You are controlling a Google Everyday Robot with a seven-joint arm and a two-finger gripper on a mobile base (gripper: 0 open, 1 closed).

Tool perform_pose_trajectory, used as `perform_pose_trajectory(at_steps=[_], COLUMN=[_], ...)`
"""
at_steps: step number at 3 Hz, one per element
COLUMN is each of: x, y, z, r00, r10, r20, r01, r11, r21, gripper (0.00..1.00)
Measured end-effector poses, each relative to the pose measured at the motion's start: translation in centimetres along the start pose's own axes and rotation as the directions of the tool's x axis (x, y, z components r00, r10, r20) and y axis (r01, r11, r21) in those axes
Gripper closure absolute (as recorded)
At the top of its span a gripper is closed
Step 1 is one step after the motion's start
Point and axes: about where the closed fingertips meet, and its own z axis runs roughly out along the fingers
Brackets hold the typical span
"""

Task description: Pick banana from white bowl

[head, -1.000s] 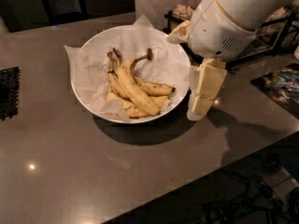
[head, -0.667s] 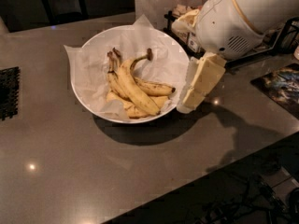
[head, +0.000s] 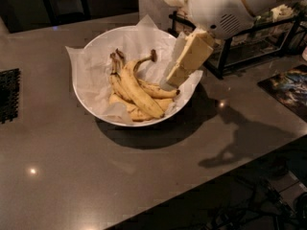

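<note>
Camera view: the gripper (head: 173,76) is held tilted over the white bowl's (head: 125,31) right rim, its opening impossible to tell. The banana (head: 139,92) is cradled among smaller bananas (head: 157,91); a wire rack (head: 240,47) is crowded behind on the desk (head: 96,176).

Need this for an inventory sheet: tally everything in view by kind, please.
Bananas: 4 at least, overlapping
White bowl: 1
Paper liner: 1
Black wire rack: 1
Black mat: 1
Printed sheet: 1
Gripper, over the bowl's right side: 1
Total: at least 10
</note>
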Motion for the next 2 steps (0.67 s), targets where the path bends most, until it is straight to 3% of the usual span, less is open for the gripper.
perform_pose_trajectory(at_steps=[1,2], x=[-1.1,-1.0], y=[-0.8,-0.7], z=[1.5,3.8], r00=[0.998,0.996], r10=[-0.015,0.008], r20=[0.059,0.087], r01=[0.017,0.0], r11=[0.9992,0.9954], r21=[-0.035,-0.096], gripper=[0.0,0.0])
